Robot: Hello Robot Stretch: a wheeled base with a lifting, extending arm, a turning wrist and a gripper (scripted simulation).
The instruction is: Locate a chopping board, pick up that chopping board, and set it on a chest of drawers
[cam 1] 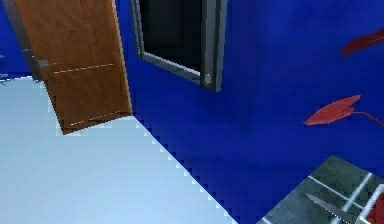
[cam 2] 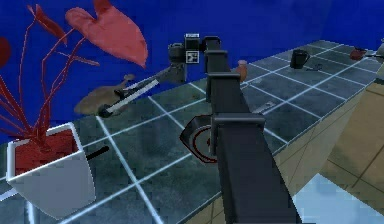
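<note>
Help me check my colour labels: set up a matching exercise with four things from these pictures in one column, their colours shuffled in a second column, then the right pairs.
Things:
1. door
2. pot
3. wall
4. leaves

Colours:
A. red
B. white
C. brown
D. blue

Pairs: 1-C, 2-B, 3-D, 4-A
</note>
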